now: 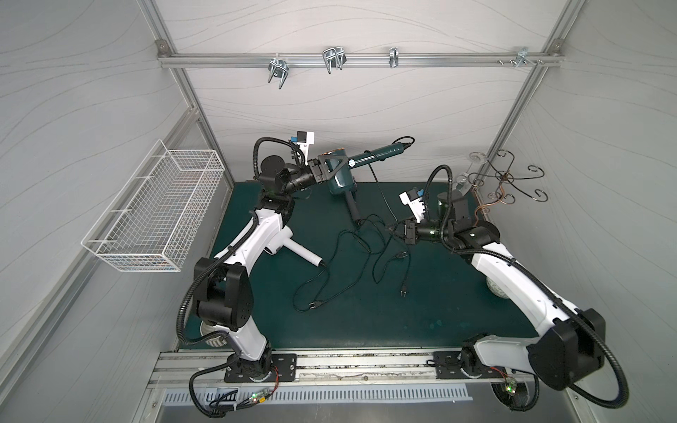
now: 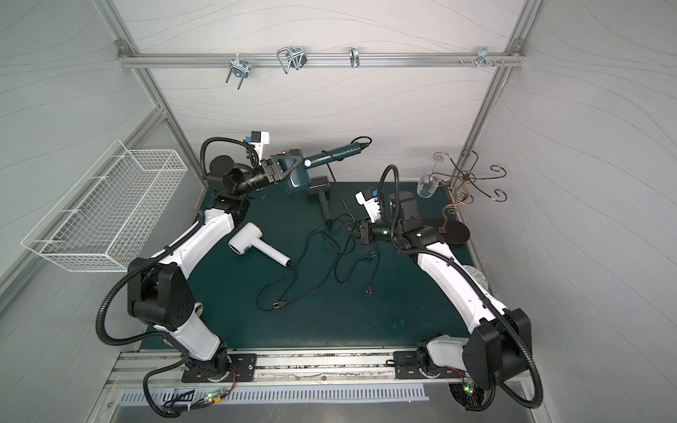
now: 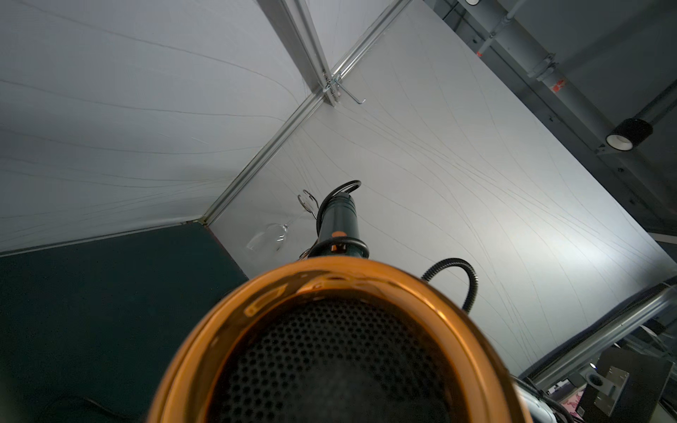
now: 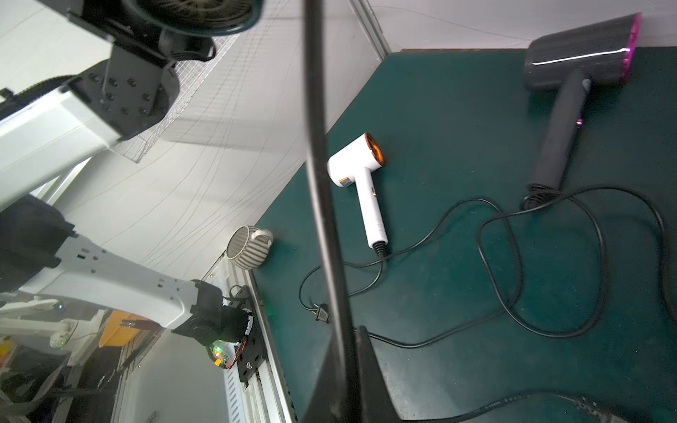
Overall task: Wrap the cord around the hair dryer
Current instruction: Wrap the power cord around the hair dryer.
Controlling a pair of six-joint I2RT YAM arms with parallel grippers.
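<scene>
Over green mat (image 1: 403, 311), left gripper (image 1: 339, 166) grasps teal hair dryer (image 1: 339, 184); right gripper (image 1: 397, 229) pinches the cord (image 4: 317, 146).

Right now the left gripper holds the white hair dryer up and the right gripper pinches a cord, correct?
No: in both top views the left gripper holds up the teal hair dryer, not the white hair dryer. The right gripper pinches a cord.

Teal plastic hair dryer (image 1: 340, 185): smooth, semi-gloss shell. Its copper-coloured rear ring (image 3: 329, 278) is mirror-glossy and looks metallic; the black perforated grille (image 3: 329, 348) is matt.
White plastic hair dryer (image 4: 357, 172): smooth, satin.
Dark grey hair dryer (image 4: 564, 91): glossy barrel.
Black cord (image 4: 317, 146): smooth, rubbery.
Dark green surface (image 1: 439, 293): matt, faintly speckled.
White wire basket (image 1: 154, 212): coated metal.
Ribbed grey mug (image 4: 249, 247): ceramic look, matt.
</scene>
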